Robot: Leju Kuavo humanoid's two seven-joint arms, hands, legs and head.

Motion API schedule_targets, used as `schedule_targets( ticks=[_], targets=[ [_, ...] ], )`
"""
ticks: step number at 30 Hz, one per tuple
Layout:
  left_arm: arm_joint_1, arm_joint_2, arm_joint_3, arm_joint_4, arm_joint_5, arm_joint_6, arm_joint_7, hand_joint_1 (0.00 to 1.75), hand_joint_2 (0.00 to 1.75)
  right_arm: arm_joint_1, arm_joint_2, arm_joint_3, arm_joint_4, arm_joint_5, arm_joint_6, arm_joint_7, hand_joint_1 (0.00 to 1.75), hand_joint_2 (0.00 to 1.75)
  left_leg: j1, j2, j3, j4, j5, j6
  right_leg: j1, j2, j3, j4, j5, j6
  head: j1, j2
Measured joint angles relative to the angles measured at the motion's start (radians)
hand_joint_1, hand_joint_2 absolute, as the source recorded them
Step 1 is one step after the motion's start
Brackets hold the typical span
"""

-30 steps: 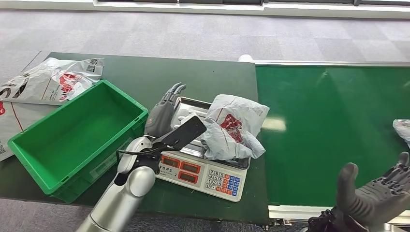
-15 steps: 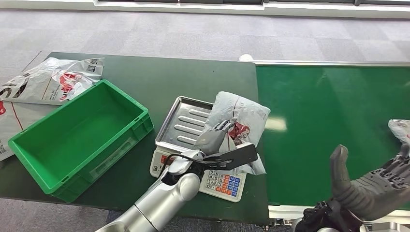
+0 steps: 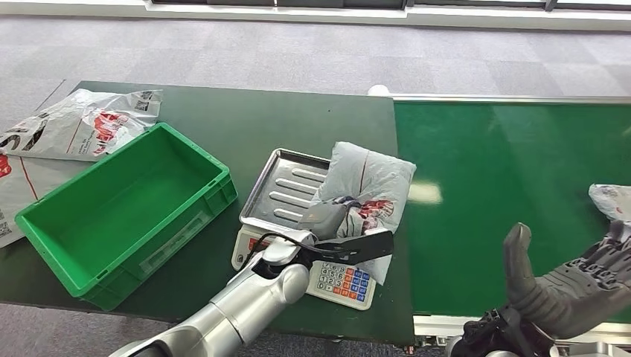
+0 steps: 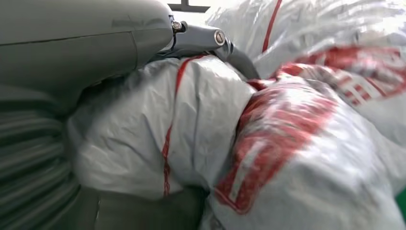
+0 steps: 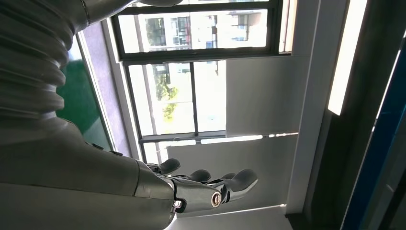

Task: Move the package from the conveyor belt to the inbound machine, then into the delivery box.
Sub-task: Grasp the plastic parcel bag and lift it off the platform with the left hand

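The grey-white package (image 3: 372, 178) with red print lies on the right part of the scale's steel tray (image 3: 283, 186), overhanging it toward the conveyor belt (image 3: 506, 171). My left hand (image 3: 327, 216) reaches over the scale from the front, and its fingers press into the near side of the package. In the left wrist view the crumpled package (image 4: 297, 143) bulges between the thumb and fingers of my left hand (image 4: 57, 62), which wrap around it. My right hand (image 3: 573, 286) hovers low at the front right over the belt's edge, fingers spread and holding nothing, and my right hand (image 5: 206, 184) looks the same against the windows.
The empty green delivery box (image 3: 119, 208) stands left of the scale (image 3: 335, 275) on the dark table. Flat mailer bags (image 3: 74, 123) lie at the far left. Another package (image 3: 610, 201) sits on the belt at the right edge.
My left hand swung from the tray's left side across to the package and closed around its near side. The package shifted and crumpled slightly. The second package drifted left on the belt.
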Motion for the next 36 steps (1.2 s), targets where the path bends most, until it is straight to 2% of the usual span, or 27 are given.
schedule_targets(
  ticks=[8,10,12,16,21,25,29,33,36],
  targets=[
    [-0.003,0.002,0.004,0.006,-0.002,0.059,0.008,1.75,1.75,0.012,0.000,0.012,0.000,0.011,0.000,0.000,0.00,1.75,0.000,0.000,0.000,0.000,0.001,-0.001,0.000,0.000,0.000,0.000,0.000,0.000,0.000,0.000],
    [0.009,0.021,0.038,-0.051,0.002,0.106,-0.005,1.75,1.75,0.018,0.000,0.012,0.001,0.012,0.000,0.000,0.00,1.75,0.000,0.000,-0.001,0.000,0.001,-0.001,0.000,0.000,-0.001,0.001,0.001,0.000,0.000,0.000],
    [0.024,0.056,0.092,-0.157,0.007,0.161,-0.022,1.75,1.75,0.024,0.000,0.012,0.003,0.014,0.000,0.000,0.00,1.75,0.000,0.000,-0.002,0.000,0.001,-0.002,0.000,0.001,-0.004,0.001,0.001,-0.001,0.000,0.000],
    [0.035,0.128,0.191,-0.349,0.009,0.191,-0.035,1.75,1.75,0.036,0.000,0.012,0.006,0.015,0.000,0.000,0.00,1.75,0.001,0.001,-0.004,0.000,0.002,-0.002,0.001,0.002,-0.007,0.003,0.001,-0.001,0.000,0.000],
    [0.044,0.235,0.383,-0.564,0.009,0.239,-0.058,1.75,1.75,0.072,0.000,0.012,0.006,0.020,-0.001,0.001,0.00,1.75,0.001,0.001,-0.007,-0.001,0.003,-0.004,0.001,0.003,-0.011,0.004,0.001,-0.002,0.000,0.000],
    [0.044,0.296,0.545,-0.645,-0.003,0.250,-0.079,1.75,1.75,0.089,0.000,0.012,0.006,0.021,-0.001,0.001,0.00,1.75,0.002,0.002,-0.008,-0.001,0.004,-0.005,0.002,0.002,-0.012,0.004,0.001,-0.003,0.000,0.000],
    [0.046,0.362,0.674,-0.660,-0.003,0.285,-0.083,1.75,1.75,0.114,0.000,0.012,0.006,0.030,-0.001,0.013,0.00,1.75,0.002,0.002,-0.009,-0.002,0.004,-0.005,0.002,0.003,-0.012,0.005,0.001,-0.003,0.000,0.000],
    [0.062,0.421,0.807,-0.653,-0.004,0.285,-0.097,0.00,1.75,0.137,0.000,0.012,0.006,0.058,-0.001,0.045,0.00,1.75,0.002,0.003,-0.009,-0.002,0.004,-0.005,0.002,0.004,-0.014,0.005,0.001,-0.003,0.000,0.000],
    [0.085,0.447,0.884,-0.648,-0.007,0.249,-0.104,0.00,1.75,0.143,0.000,0.012,0.004,0.074,-0.001,0.062,0.00,1.75,0.002,0.003,-0.009,-0.002,0.004,-0.005,0.002,0.004,-0.014,0.005,0.001,-0.004,0.000,0.000]
  ],
)
